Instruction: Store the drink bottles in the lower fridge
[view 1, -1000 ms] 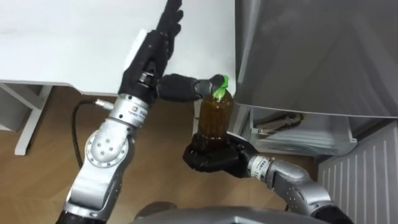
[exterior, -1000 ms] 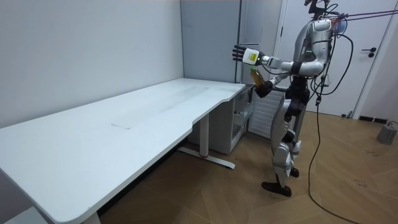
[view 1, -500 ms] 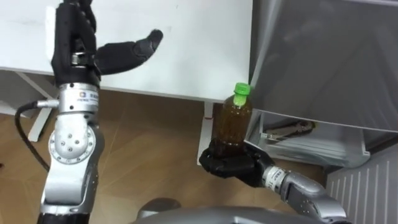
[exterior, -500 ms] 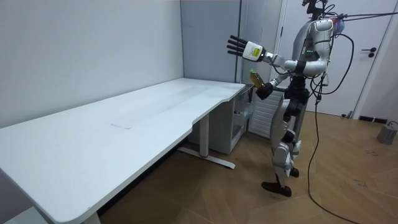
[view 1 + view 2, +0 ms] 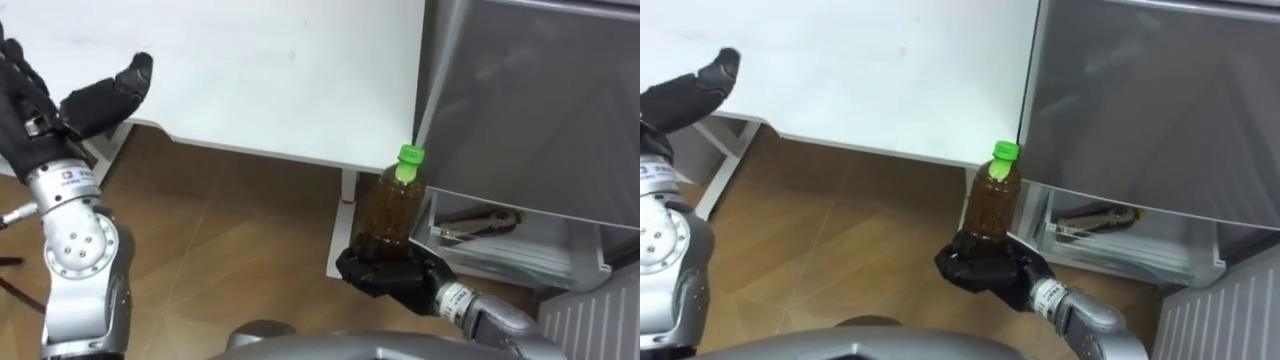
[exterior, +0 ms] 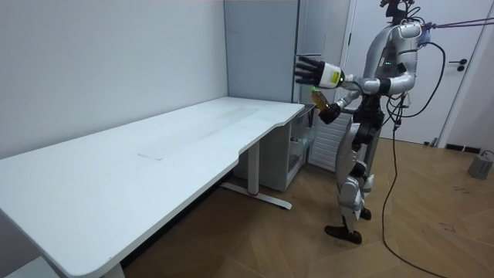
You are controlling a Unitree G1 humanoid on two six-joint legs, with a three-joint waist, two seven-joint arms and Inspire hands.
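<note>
A brown drink bottle [image 5: 391, 208] with a green cap [image 5: 410, 155] stands upright in my right hand [image 5: 388, 275], whose fingers are curled round its base; the bottle [image 5: 992, 205] is in the right eye view too. It hangs over the wood floor just left of the grey fridge [image 5: 540, 100]. My left hand [image 5: 70, 100] is raised at the far left with straight, spread fingers, holding nothing. In the room view I stand by the fridge [image 6: 320, 46] at the desk's far end, left hand [image 6: 310, 71] out in front, the bottle [image 6: 318, 96] just below it.
The white desk [image 5: 260, 70] fills the upper left, its edge close to the bottle. Below the fridge's grey door an open white compartment [image 5: 500, 240] holds some small items. A white ribbed panel [image 5: 600, 315] stands at the lower right.
My left hand has swung away from the bottle's cap, out to the left. The bottle stays upright in my right hand. The eye views have shifted a little.
</note>
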